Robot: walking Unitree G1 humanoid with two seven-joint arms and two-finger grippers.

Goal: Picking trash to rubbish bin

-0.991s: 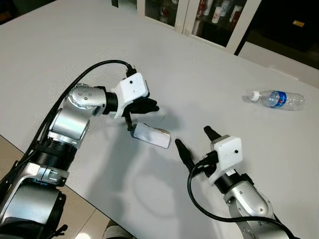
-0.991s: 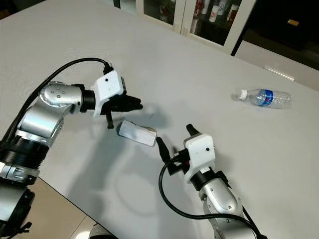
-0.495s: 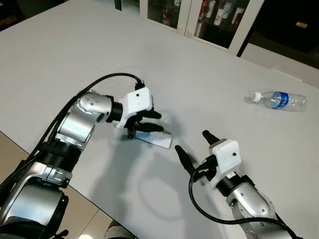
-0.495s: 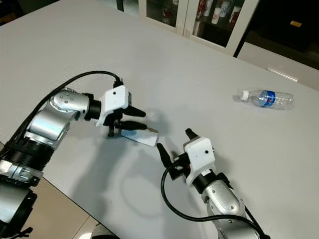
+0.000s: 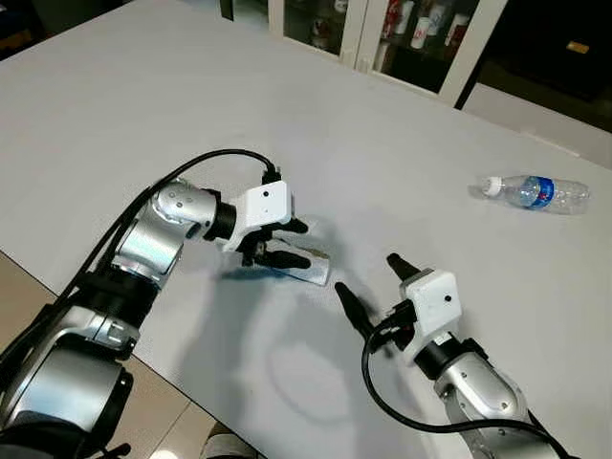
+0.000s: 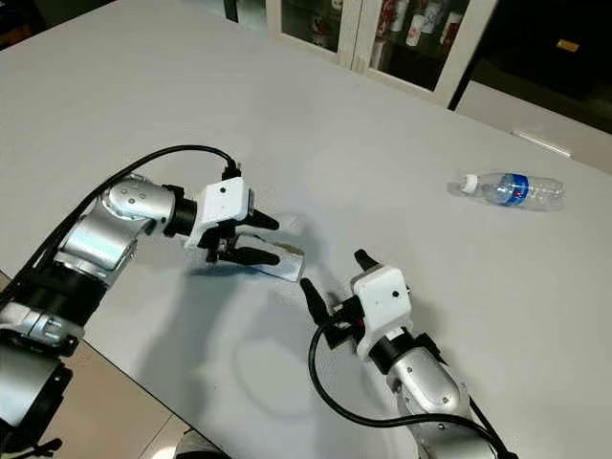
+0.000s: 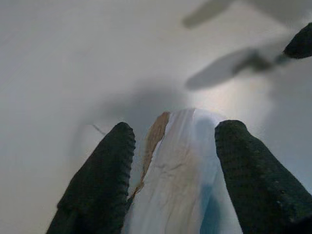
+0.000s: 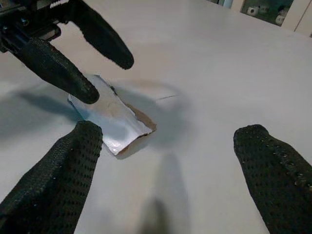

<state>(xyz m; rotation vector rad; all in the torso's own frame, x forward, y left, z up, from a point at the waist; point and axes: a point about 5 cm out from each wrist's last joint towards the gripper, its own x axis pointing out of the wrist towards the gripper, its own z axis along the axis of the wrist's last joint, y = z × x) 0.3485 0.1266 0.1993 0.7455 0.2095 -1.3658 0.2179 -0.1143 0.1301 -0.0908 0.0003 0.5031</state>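
Note:
A flattened silvery-white packet [image 5: 308, 269] with a torn brown edge lies on the white table [image 5: 143, 105]. My left gripper [image 5: 302, 243] is low over it, open, with one black finger on each side of the packet [image 7: 180, 161]. Whether the fingers [image 7: 105, 180] touch its edges is unclear. My right gripper [image 5: 366, 273] hovers open just right of the packet [image 8: 114, 124], its fingers pointing at it and nothing between them. A clear plastic bottle [image 5: 534, 191] with a blue label lies on its side at the far right.
The table's near edge runs diagonally at lower left, with tan floor [image 5: 24, 287] beyond it. A glass-fronted cabinet [image 5: 402, 24] holding cups stands behind the table's far edge.
My left gripper has come down and back from above the packet until its fingers straddle it. The right gripper has stayed about where it was.

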